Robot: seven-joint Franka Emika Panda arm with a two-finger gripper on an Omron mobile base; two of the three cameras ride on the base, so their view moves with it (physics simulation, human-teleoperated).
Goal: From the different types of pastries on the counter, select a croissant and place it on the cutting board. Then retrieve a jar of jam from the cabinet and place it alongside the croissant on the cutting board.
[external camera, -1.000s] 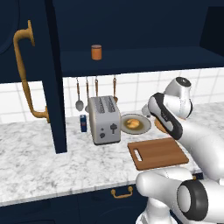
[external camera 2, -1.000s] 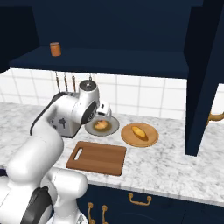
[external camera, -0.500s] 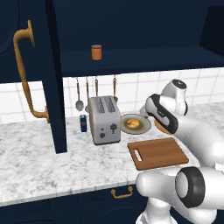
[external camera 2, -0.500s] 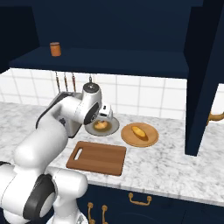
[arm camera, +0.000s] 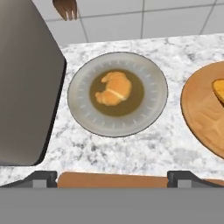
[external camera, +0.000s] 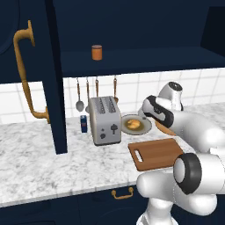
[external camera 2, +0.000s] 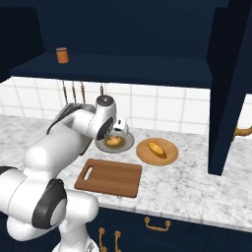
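The croissant (arm camera: 113, 89) lies on a grey plate (arm camera: 151, 72) on the counter (arm camera: 131, 151), between the toaster (arm camera: 26, 87) and an orange-brown plate. My gripper (arm camera: 113, 179) hangs open above the cutting board's (arm camera: 113, 179) far edge and looks down at the croissant, with nothing between its fingers. From the base, the gripper (external camera 2: 120, 130) hovers just short of the croissant (external camera 2: 114, 141), over the far edge of the reddish-brown cutting board (external camera 2: 109, 177). The jar of jam (external camera: 97, 52) stands on the shelf of the open navy cabinet (external camera: 132, 39).
A long bread roll (external camera 2: 156, 148) lies on the orange-brown plate (external camera 2: 170, 155) right of the croissant. A small blue can (external camera: 83, 124) stands left of the toaster (external camera: 104, 119). Utensils hang on the tiled wall. Open cabinet doors (external camera: 30, 74) (external camera 2: 231, 88) jut out on both sides.
The hand has swung a little toward the croissant's plate. The gripper stays open, and the things on the counter have not moved.
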